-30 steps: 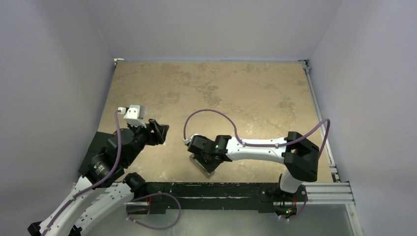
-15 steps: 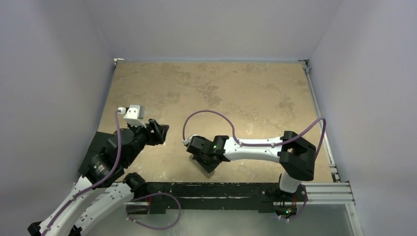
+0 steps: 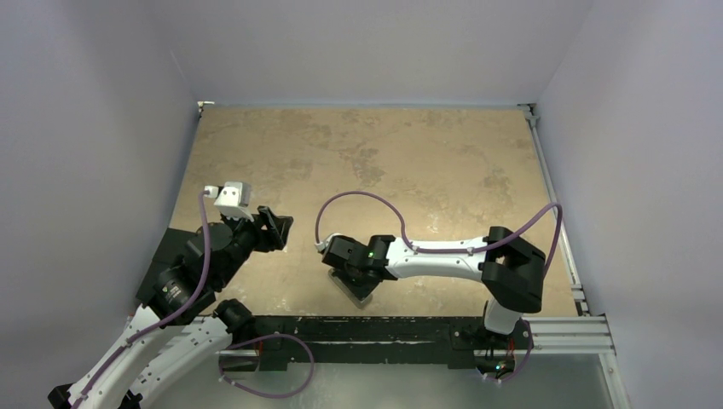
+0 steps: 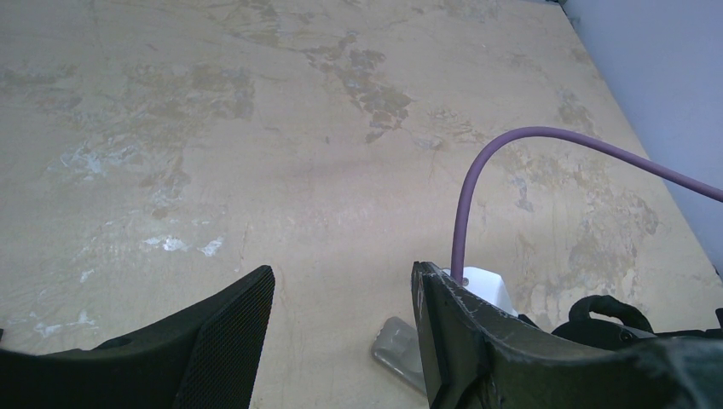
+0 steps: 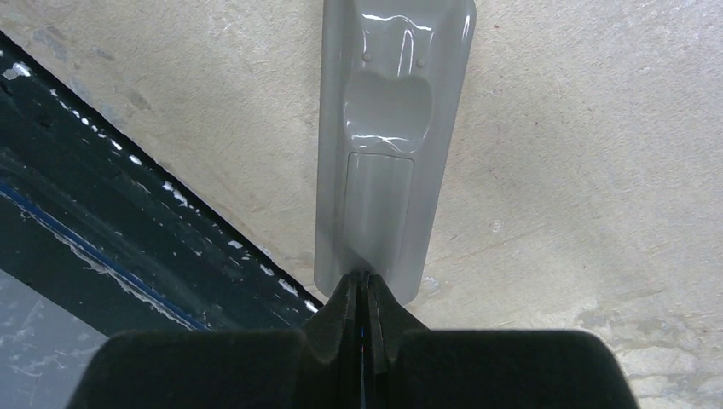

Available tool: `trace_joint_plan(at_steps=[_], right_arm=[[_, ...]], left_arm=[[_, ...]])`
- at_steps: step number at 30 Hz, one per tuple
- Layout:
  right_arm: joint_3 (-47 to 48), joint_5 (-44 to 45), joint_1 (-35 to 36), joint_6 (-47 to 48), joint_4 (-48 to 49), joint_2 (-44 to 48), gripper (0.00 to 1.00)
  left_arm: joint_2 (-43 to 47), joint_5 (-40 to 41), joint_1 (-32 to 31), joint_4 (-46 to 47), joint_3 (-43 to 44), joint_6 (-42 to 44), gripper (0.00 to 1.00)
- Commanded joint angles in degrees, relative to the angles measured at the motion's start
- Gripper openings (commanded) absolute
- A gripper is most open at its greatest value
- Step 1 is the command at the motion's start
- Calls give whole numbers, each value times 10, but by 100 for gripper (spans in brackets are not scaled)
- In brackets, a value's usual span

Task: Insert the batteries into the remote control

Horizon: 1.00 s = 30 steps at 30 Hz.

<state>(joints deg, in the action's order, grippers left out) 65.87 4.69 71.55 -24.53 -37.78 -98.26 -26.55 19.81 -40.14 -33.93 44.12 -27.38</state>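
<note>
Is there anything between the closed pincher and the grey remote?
No, nothing visible is in the way. The right gripper is shut, and its tips sit right at the near end of the remote control, which lies grey back up.

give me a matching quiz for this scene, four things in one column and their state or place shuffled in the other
Column one:
1. left gripper
2. right gripper
3. remote control
4. purple cable

Column two:
a. lying grey back up on the table
b. arching in a loop above the table
c. open, holding nothing
d. shut, tips at one end of the remote control

Pairs: 1-c, 2-d, 3-a, 4-b
</note>
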Motion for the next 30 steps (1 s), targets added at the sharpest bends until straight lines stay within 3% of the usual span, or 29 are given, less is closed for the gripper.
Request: trace_joint_plan(at_steps=[1, 20, 30], right_arm=[[12, -5, -4, -2, 21, -3, 4], [-9, -2, -6, 1, 38, -13, 3], [15, 37, -6, 8, 25, 14, 14]], left_arm=[[2, 8, 4, 19, -5, 7, 60], [-1, 8, 3, 18, -5, 6, 60], [-1, 9, 4, 18, -5, 6, 60]])
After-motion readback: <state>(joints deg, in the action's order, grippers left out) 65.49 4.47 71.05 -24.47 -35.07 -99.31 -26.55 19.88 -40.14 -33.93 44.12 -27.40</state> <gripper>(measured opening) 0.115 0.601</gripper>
